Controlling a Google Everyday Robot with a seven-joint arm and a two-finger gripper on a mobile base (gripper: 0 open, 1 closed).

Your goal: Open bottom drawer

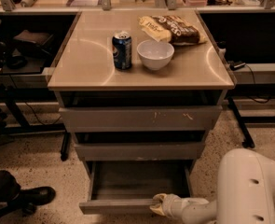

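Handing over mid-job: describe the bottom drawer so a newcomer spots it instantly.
Find the tan-topped cabinet holding a can and bowl; three grey drawer fronts stack beneath. The bottom drawer is the lowest, by the floor, with the gripper at its front edge. Unlike the scratched top front and the middle front, it is pulled out, showing its grey interior.

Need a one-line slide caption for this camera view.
The bottom drawer stands open, tool at its front edge; soda can, bowl, chip bag on top.
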